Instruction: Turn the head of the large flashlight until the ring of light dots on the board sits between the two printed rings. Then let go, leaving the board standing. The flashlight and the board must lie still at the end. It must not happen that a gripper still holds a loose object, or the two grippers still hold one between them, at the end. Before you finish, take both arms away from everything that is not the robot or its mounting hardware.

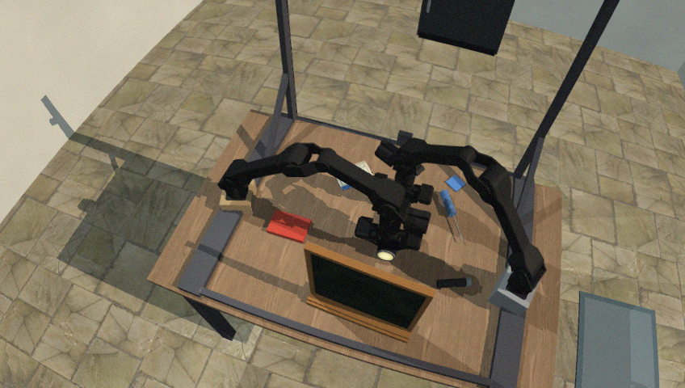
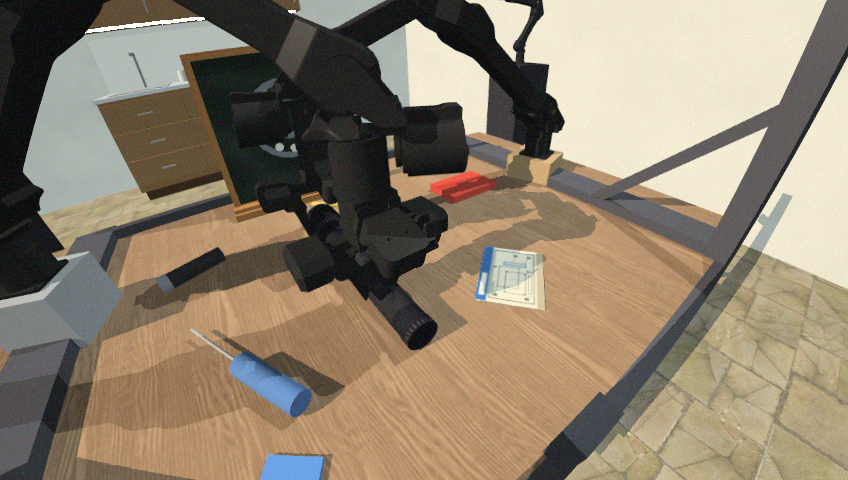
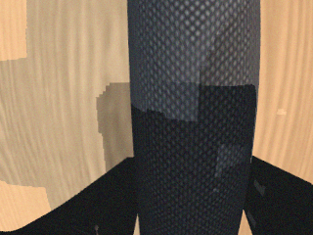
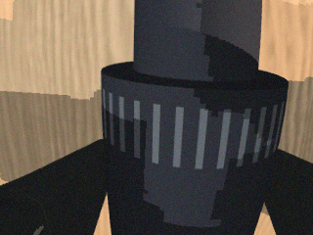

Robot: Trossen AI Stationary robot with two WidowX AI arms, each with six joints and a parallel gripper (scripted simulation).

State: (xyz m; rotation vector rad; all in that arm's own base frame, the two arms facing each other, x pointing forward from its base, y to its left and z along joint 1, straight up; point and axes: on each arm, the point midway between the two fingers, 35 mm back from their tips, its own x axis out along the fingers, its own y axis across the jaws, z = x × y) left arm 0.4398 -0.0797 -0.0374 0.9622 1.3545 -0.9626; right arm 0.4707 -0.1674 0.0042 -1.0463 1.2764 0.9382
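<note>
The dark, ribbed cylindrical flashlight head (image 4: 191,132), ringed with pale gray stripes, sits between the black tapered fingers of the right gripper (image 4: 186,154), its narrower smooth dark barrel (image 4: 171,44) extending above a light brown wood-grain tabletop (image 4: 54,44) crossed by shadow.

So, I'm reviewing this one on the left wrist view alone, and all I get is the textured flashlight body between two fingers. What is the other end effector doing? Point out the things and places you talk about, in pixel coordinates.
Observer: The right end effector (image 1: 386,242) (image 2: 321,212) (image 4: 186,154) is shut around the ribbed head (image 1: 385,255) (image 2: 325,220) (image 4: 191,132).

Operator: Good. And which way does that head point? My picture cuts off before it.

Observer: Its glowing front faces the board (image 1: 367,288) (image 2: 217,113), going by the top view.
</note>
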